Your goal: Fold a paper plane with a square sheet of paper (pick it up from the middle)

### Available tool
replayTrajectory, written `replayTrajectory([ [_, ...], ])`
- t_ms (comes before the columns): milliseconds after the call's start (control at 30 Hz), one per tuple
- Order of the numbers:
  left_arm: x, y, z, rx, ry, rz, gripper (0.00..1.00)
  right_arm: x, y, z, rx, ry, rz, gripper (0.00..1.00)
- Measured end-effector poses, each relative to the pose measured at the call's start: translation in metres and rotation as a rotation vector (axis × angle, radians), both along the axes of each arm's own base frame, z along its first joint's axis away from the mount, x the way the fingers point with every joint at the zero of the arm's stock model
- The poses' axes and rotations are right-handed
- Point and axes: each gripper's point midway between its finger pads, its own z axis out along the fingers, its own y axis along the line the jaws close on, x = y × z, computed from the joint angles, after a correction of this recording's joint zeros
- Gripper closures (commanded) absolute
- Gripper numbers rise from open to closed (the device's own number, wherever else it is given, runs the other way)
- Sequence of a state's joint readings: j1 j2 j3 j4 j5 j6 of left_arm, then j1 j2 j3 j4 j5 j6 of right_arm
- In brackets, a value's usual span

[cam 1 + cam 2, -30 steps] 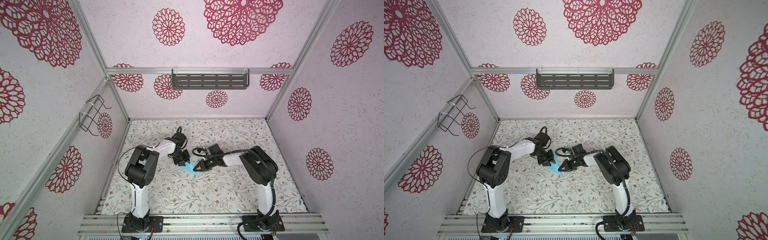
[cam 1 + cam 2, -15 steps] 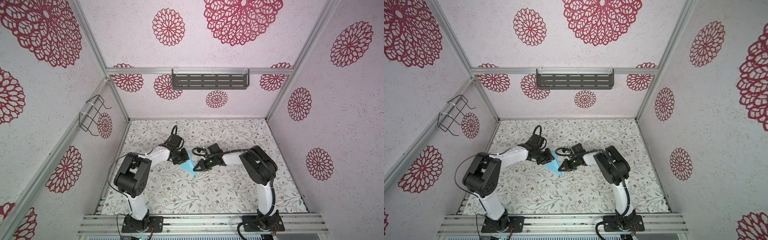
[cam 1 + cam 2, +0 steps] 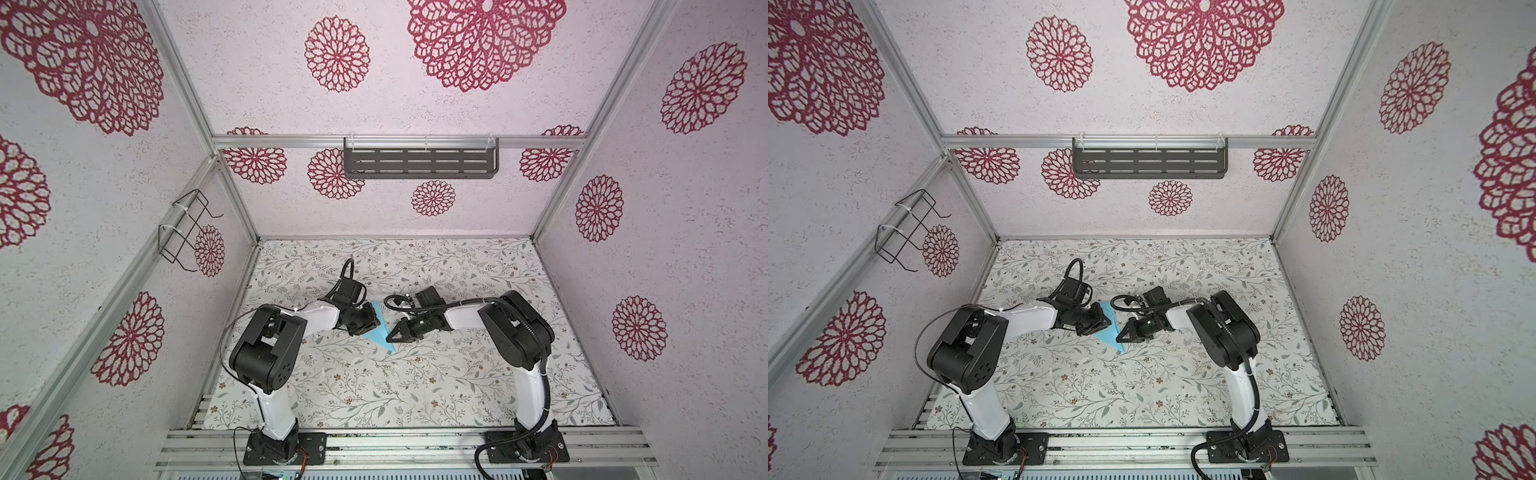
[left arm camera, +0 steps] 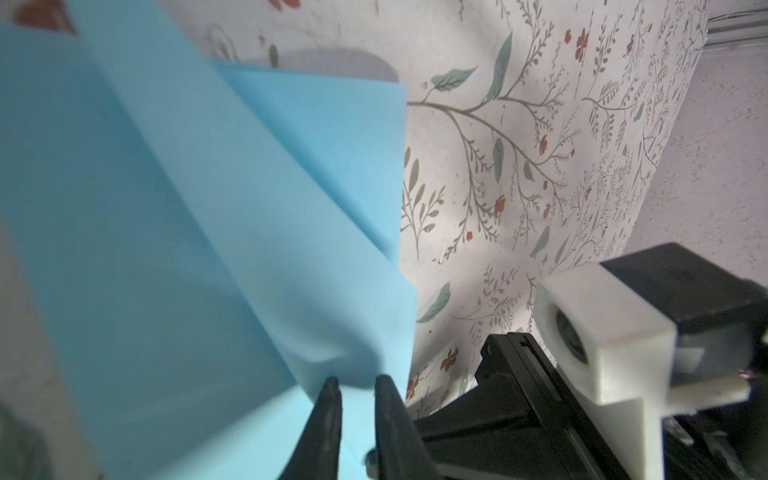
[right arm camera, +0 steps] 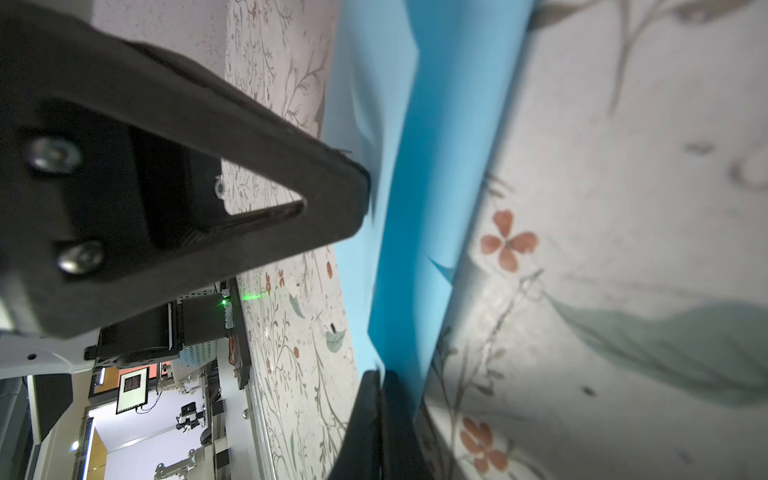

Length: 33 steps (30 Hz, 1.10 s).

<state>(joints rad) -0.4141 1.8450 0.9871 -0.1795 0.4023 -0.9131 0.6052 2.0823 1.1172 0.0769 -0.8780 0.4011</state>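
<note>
With the right gripper (image 3: pixel 390 335) clenched at the edge of the paper (image 3: pixel 376 330), the left gripper (image 4: pixel 358 382), its hold unclear, should pinch squarely without crumpling.

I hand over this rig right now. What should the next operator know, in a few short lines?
Left gripper: jaws a narrow gap apart, at a raised flap of the paper.
Right gripper: shut, seemingly pinching the paper's edge.
Paper: on the table, between both grippers.
Done: folded into a pointed shape with layered flaps.
To do: press the remaining creases and finish the plane.
</note>
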Motion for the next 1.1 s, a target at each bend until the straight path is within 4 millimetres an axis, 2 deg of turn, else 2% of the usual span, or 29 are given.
replayTrajectory([
  [433,0.002,-0.003,-0.008,-0.005,0.016,-0.001,0.81,-0.001,0.0,0.002,0.015,0.011,0.008,0.84],
  [900,0.009,-0.008,-0.01,-0.016,0.022,-0.006,0.82,0.001,-0.001,0.0,0.003,0.007,-0.003,0.91],
  [1100,0.01,-0.007,-0.012,0.014,0.055,0.004,0.83,0.002,-0.005,0.004,0.008,-0.01,-0.025,0.83],
])
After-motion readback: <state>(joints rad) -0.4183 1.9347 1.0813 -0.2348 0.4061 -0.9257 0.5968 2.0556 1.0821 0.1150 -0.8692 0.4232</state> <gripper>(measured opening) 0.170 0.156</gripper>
